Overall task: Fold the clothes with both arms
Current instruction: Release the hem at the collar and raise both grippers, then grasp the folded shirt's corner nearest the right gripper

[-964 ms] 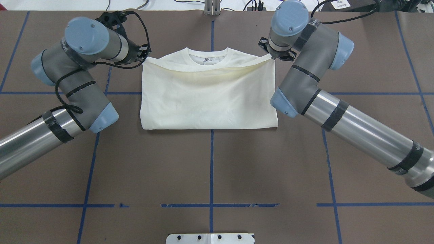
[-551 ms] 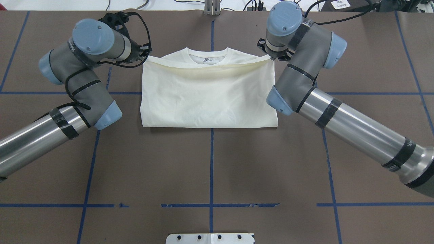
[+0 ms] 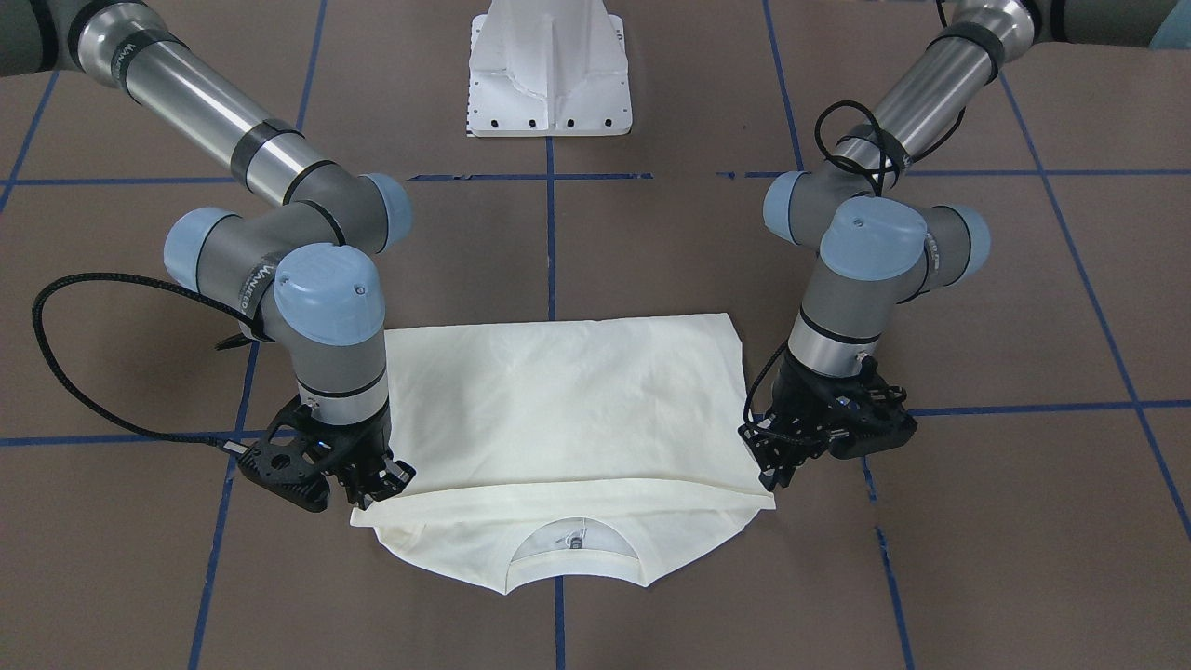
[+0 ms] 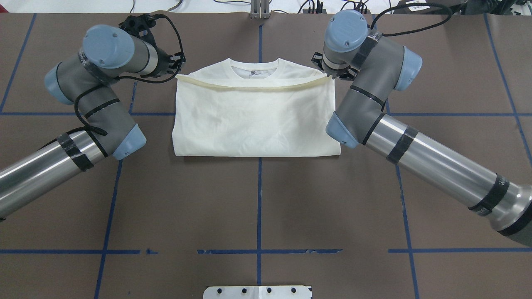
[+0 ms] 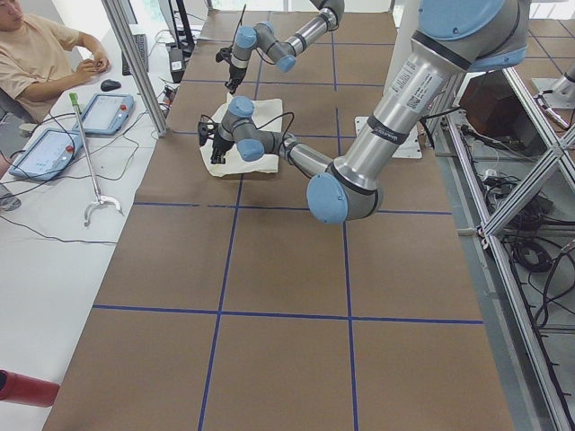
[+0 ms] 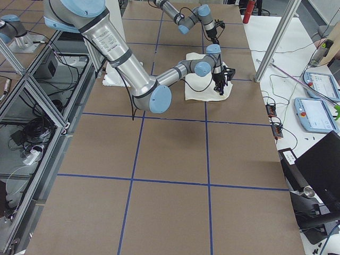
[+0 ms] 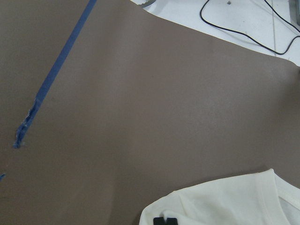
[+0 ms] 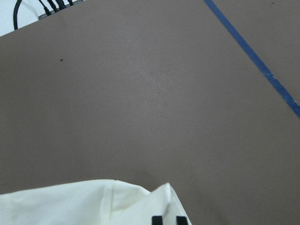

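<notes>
2 corners of the shirt (image 4: 255, 120) just released: left pincer (image 3: 769, 475), right pincer (image 3: 377, 491), near collar (image 4: 254, 65).

Cream shirt (image 4: 255, 120), plain side up, folded in half, lies on the table (image 4: 332, 207) centred near its far edge. The left end effector (image 4: 178, 70) and right end effector (image 4: 329, 74) have just released the top layer's corners.
</notes>
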Tool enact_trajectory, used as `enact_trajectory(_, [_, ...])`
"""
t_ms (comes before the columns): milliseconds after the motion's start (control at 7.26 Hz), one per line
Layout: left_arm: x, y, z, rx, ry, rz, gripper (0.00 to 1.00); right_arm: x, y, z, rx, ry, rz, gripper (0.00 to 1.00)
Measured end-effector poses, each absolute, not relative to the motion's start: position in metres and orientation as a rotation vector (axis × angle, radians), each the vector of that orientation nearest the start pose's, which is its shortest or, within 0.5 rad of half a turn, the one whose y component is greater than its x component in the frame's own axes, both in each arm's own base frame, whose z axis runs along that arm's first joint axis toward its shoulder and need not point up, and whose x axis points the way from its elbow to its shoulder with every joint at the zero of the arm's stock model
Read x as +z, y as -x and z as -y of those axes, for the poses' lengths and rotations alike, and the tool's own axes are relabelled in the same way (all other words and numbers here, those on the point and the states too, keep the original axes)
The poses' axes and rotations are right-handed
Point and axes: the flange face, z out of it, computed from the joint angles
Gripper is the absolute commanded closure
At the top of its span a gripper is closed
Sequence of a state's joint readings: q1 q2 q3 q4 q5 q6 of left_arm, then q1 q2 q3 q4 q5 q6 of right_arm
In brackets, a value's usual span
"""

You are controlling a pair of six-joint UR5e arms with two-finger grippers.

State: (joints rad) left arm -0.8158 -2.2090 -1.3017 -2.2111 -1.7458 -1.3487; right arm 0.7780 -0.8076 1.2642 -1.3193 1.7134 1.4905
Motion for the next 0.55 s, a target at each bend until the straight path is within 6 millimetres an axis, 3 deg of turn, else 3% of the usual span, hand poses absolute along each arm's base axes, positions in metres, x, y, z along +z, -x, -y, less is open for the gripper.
enact_trajectory(138, [0.333, -0.433, 0.625, -0.439, -0.338, -0.982, 0.44, 0.311, 0.468, 0.612, 0.612, -0.177, 0.767, 0.52])
enact_trajectory(413, [0.344, -0.431, 0.612, -0.4, -0.269, -1.049, 0.38, 0.315, 0.448, 0.529, 0.645, -0.123, 0.876, 0.46])
enact_trajectory(551, [0.343, -0.429, 0.608, -0.409, -0.25, -1.076, 0.38, 0.324, 0.45, 0.487, 0.674, -0.07, 0.898, 0.45])
